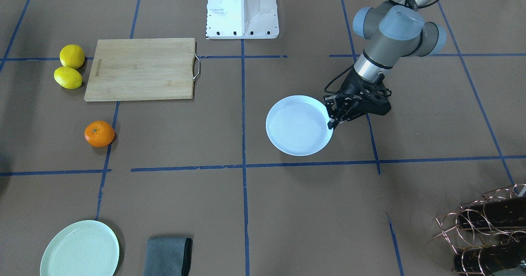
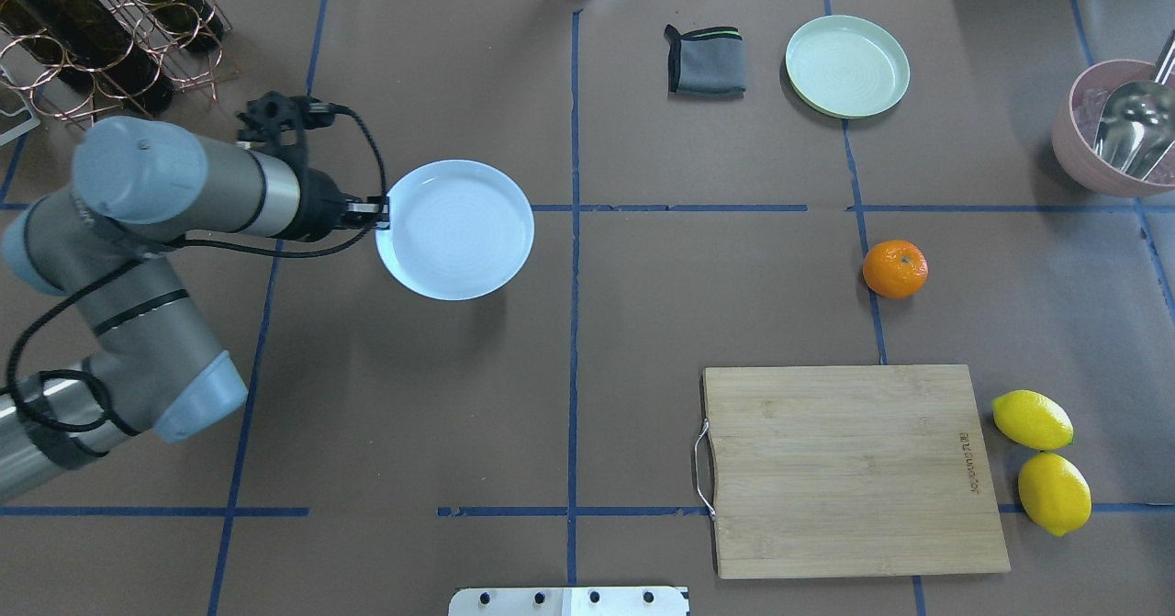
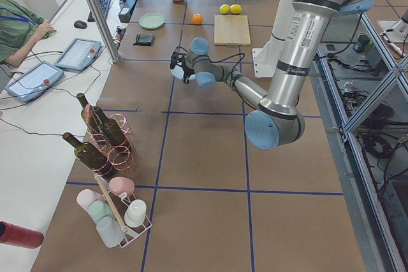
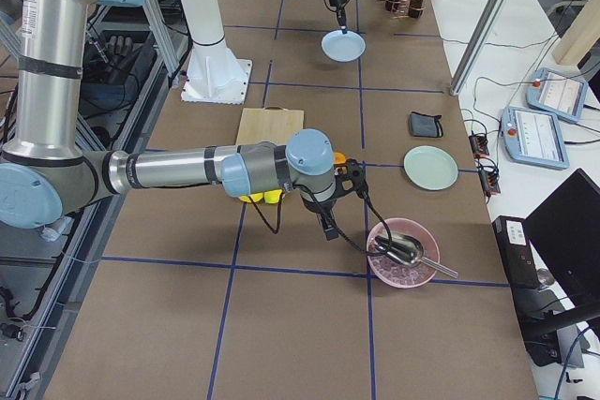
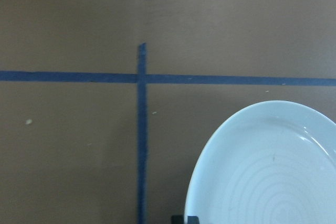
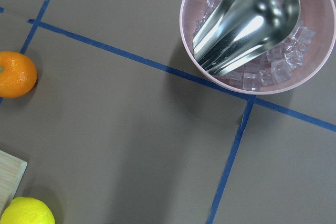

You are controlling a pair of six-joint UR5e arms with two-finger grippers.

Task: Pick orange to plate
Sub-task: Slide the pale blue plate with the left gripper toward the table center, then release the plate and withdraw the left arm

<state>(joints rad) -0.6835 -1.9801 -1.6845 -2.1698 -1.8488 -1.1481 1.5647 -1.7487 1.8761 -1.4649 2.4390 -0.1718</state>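
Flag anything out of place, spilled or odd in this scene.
Nothing is spilled or damaged. One oddity: the left gripper seems to pinch the rim of the plate, while the orange lies untouched far off, near the cutting board.

Robot lab: tape-gridded table [image 2: 413,396], control tablets [image 3: 78,53]

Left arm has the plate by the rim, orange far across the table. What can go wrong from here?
The left gripper pinches the plate only at one rim edge, so it may tilt or slip if carried. The orange is round and loose on the table, so a nudge from the right gripper hovering nearby could roll it.
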